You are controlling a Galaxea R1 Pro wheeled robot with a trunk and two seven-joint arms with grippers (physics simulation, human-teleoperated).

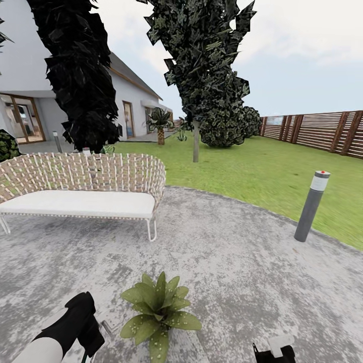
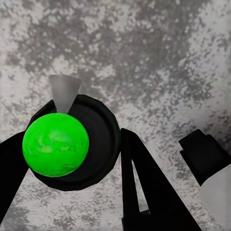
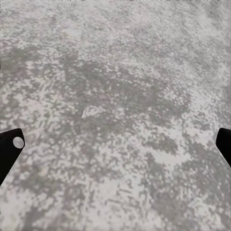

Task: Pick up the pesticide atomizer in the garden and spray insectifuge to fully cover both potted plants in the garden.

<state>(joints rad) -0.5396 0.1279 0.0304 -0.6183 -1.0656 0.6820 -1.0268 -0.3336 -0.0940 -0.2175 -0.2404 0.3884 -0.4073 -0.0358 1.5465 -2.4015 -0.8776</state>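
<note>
One potted plant (image 1: 159,312), a low rosette of pointed green leaves, stands on the rough grey paving (image 1: 227,262) just in front of me; the other one is out of view. My left gripper (image 1: 88,330) hovers just left of it. In the left wrist view the left gripper (image 2: 72,139) is shut on the pesticide atomizer (image 2: 96,139), seen end-on as a dark round body carrying a bright green ball (image 2: 55,144) and a grey cone (image 2: 64,91) pointing at the paving. My right gripper (image 1: 275,352) is low at the right and stands open (image 3: 115,144) over bare paving.
A wicker bench (image 1: 80,189) with a white cushion stands at the left. A grey bollard lamp (image 1: 311,205) rises at the paving's right edge. Beyond lie lawn (image 1: 262,171), tall trees (image 1: 201,65), a wooden slat fence (image 1: 322,130) and a white house (image 1: 131,96).
</note>
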